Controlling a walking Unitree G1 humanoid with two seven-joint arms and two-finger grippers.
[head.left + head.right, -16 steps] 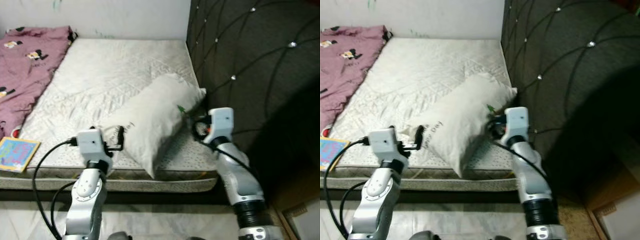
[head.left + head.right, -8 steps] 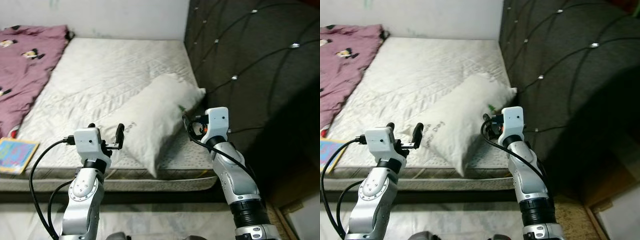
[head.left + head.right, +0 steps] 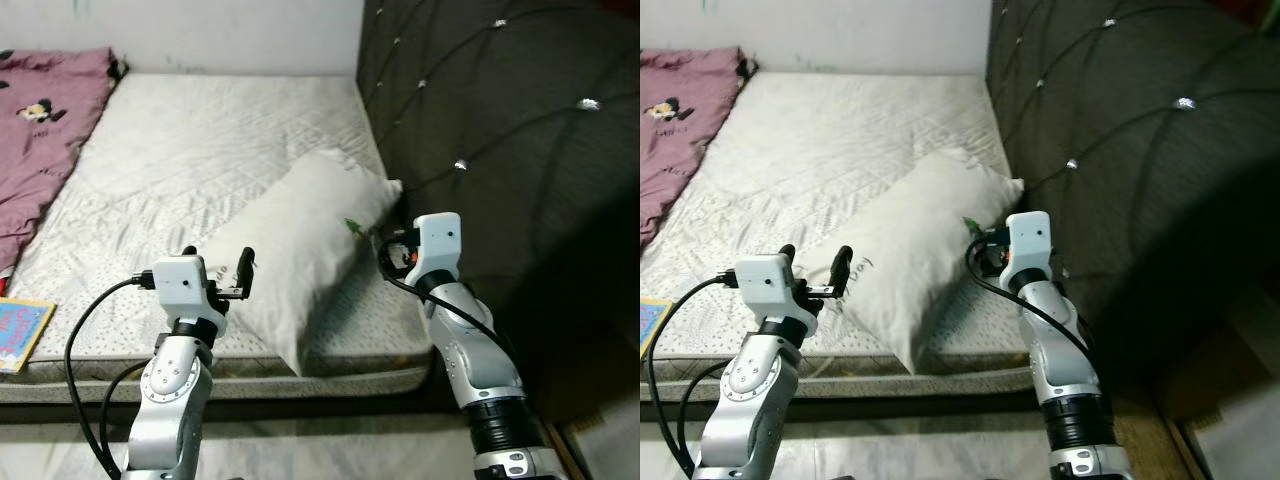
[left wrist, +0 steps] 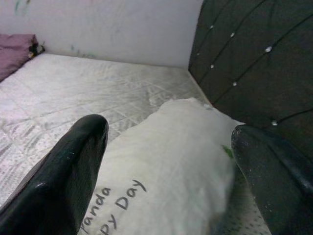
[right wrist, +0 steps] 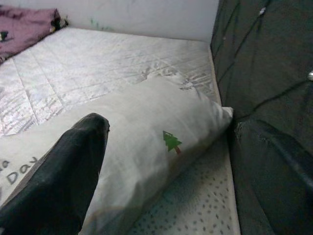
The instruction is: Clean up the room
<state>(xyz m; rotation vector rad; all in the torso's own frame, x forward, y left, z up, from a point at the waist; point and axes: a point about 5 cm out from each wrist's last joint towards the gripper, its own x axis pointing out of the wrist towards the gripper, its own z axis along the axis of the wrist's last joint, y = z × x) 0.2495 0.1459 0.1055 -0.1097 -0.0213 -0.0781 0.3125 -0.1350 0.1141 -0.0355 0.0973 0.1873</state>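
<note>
A white pillow (image 3: 300, 235) with "Panda Day" lettering and a small green tree print lies slantwise on the bare mattress (image 3: 200, 140), close to the headboard. My left gripper (image 3: 218, 262) is open at the pillow's near left end, its fingers (image 4: 73, 166) spread on either side of the lettered corner. At the pillow's right end, beside the headboard, my right gripper (image 3: 385, 248) is open too. Its fingers (image 5: 63, 171) frame the tree-print corner (image 5: 171, 141). Neither gripper holds anything.
A dark tufted headboard (image 3: 500, 120) rises along the right side of the bed. A pink printed blanket (image 3: 40, 120) covers the far left of the mattress. A colourful book (image 3: 18, 328) lies at the mattress's front left edge. Pale floor runs below the bed.
The camera has shifted, so the bed sits further left in the picture. Both grippers stay open at the pillow's two ends. The pillow has not moved.
</note>
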